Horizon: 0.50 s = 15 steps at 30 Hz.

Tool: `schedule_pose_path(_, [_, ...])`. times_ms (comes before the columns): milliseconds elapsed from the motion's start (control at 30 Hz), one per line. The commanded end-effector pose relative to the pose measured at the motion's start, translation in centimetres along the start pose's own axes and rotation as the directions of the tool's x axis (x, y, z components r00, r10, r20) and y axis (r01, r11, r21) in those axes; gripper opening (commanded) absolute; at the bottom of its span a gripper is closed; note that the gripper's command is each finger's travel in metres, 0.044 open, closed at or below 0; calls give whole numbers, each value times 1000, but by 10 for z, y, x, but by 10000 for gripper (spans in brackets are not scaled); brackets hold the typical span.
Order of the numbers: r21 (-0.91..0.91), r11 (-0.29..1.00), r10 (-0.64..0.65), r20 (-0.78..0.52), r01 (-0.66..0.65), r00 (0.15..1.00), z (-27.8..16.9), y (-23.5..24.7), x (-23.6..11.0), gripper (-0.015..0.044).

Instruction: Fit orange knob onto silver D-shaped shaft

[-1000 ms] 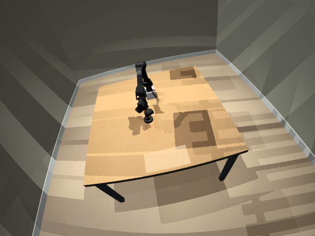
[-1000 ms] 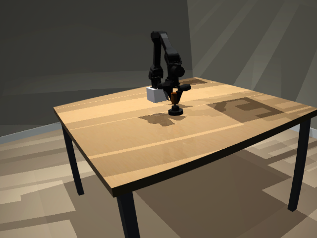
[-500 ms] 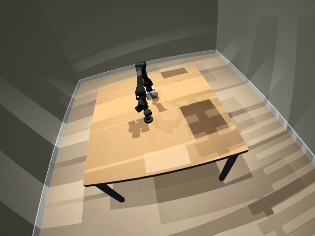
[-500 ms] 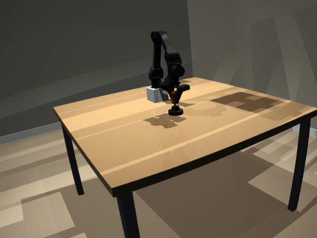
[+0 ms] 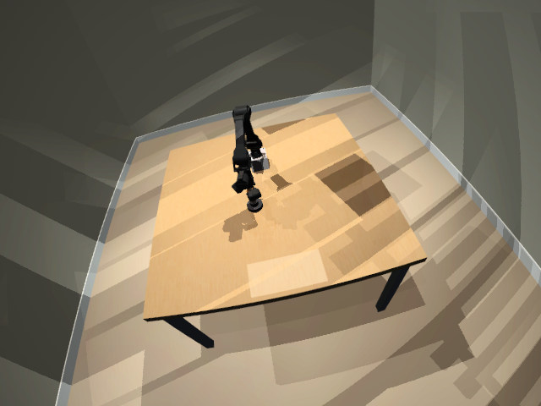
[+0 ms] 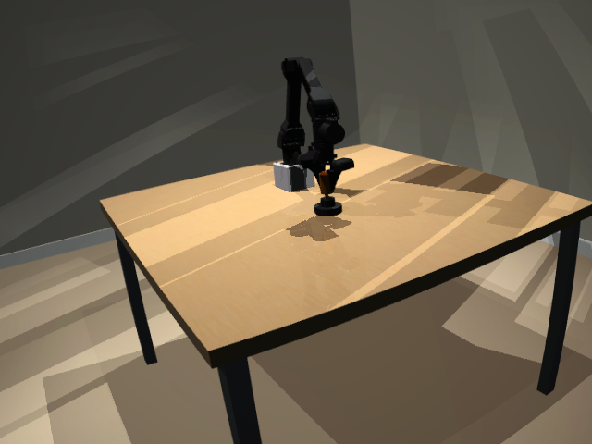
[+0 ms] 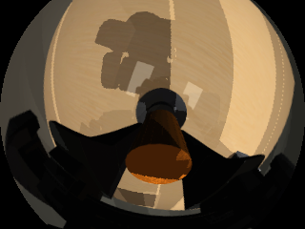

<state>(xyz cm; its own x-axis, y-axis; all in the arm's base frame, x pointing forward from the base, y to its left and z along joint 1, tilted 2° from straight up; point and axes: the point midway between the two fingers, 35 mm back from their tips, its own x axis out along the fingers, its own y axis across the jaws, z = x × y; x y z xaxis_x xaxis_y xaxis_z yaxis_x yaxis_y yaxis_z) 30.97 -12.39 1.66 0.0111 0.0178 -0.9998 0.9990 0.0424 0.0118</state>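
Knob lined up over the pedestal, not seated yet

From my seat the jaws (image 6: 326, 180) are pinching the orange knob (image 6: 325, 180), long axis upright, right above the round pedestal (image 6: 327, 207) near the desk (image 6: 248, 267) middle; the grey arm base (image 6: 287, 177) sits behind it. I can't see the shaft or its flat, so I reckon it's all about rotation. No containers here.

On the counter (image 6: 229, 267), the pedestal (image 6: 327, 207) stands just in front of the arm's base (image 6: 288, 178). Directly above it, the claw (image 6: 326, 183) holds the knob (image 6: 325, 180).
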Motion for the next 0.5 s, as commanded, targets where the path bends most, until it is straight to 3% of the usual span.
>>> schedule_pose_path(0, [3, 1000, 0, 4, 0, 1000, 1, 1, 0, 0])
schedule_pose_path(467, [57, 998, 0, 4, 0, 1000, 1, 2, -5, 0])
